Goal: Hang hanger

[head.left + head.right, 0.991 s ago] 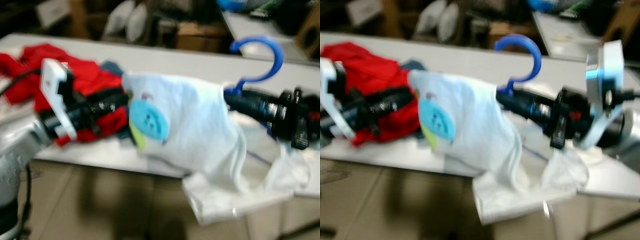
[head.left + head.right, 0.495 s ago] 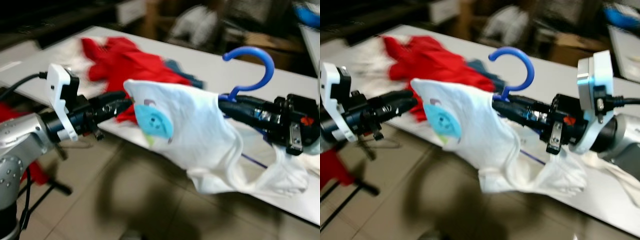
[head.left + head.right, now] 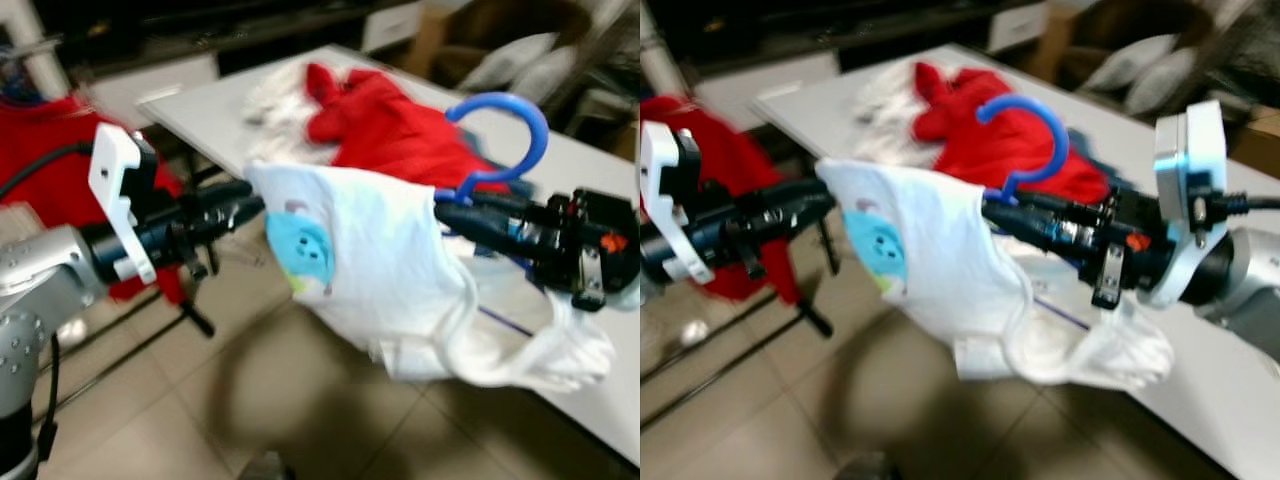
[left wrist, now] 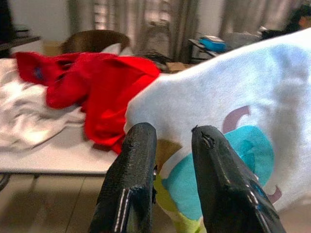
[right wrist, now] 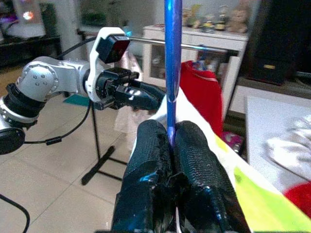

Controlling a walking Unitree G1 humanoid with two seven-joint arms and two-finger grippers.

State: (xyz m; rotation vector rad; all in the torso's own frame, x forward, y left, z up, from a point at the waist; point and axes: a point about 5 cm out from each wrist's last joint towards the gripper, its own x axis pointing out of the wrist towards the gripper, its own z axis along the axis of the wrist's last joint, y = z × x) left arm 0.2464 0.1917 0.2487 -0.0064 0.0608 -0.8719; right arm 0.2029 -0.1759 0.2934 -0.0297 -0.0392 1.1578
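The hanger [image 3: 505, 125] is showing bright blue, its hook and its thin stem alike. The shirt [image 3: 385, 260] draped on it is showing white, with a turquoise round patch, a yellow-green bit under it and a faint mauve mark above. The fingers [image 4: 141, 189] are appearing black with a pebbled texture. The heap of clothes [image 3: 395, 130] on the pale grey desk [image 3: 215, 105] is glowing red, beside a white cloth [image 3: 275, 95]. The floor [image 3: 150, 420] is looking beige, tiled.
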